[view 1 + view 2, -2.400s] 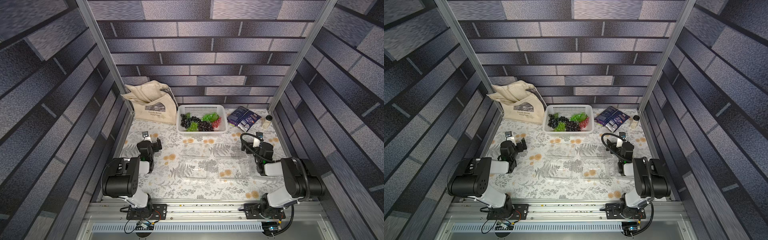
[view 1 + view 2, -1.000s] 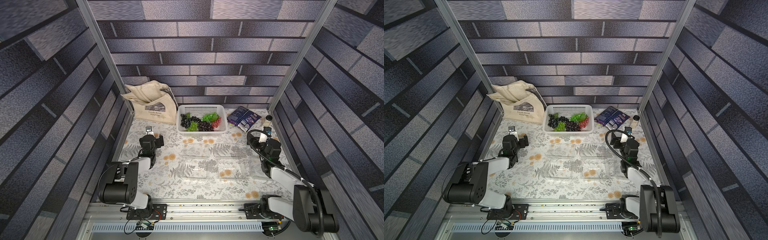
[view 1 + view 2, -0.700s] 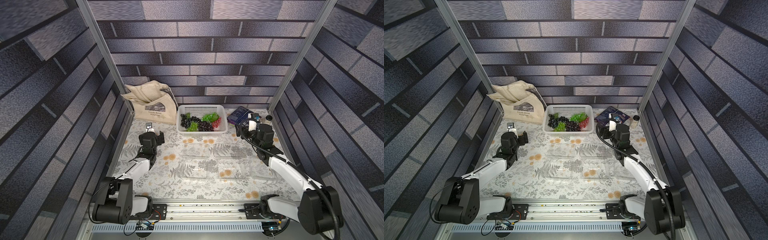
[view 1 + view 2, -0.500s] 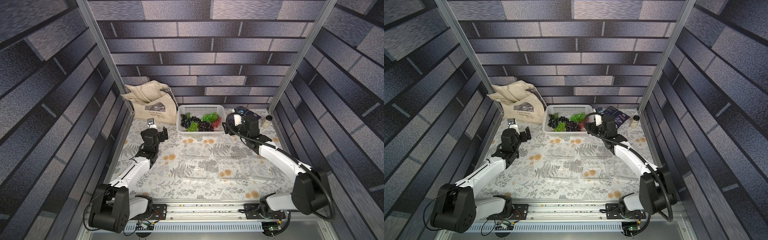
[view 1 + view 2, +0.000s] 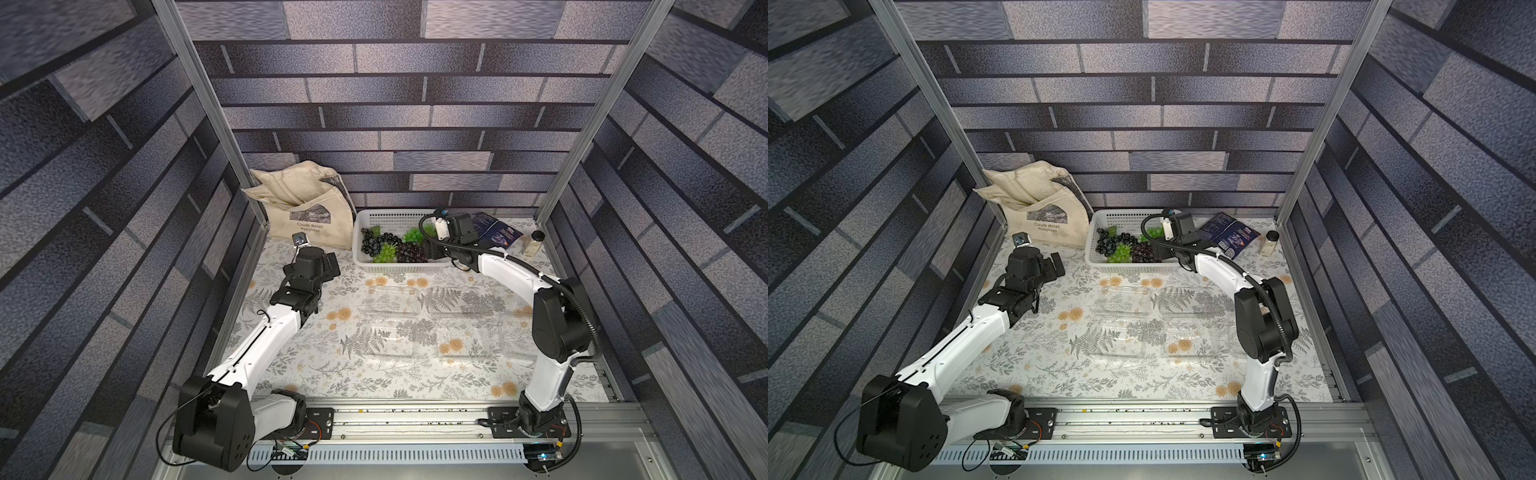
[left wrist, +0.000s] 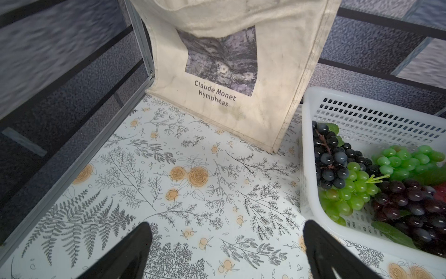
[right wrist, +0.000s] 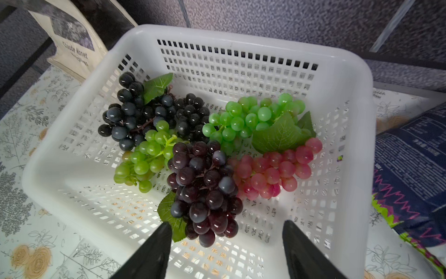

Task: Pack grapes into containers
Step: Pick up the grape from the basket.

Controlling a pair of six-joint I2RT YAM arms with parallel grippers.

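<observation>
Grapes [image 7: 200, 183], glossy black, green, purple and pink bunches, lie in your white basket [image 7: 55, 145]; right claw [image 7: 226, 223] spread above it, left claw [image 6: 226, 223] spread beside it.

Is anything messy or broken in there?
No, nothing looks spilled or broken. The grapes all lie inside the white basket, and the clear boxes sit flat on the table. Only the cloth bag slumps against the back corner.

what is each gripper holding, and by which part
Nothing: the right gripper is open above the grapes in the basket, the left gripper open over the table.
</observation>
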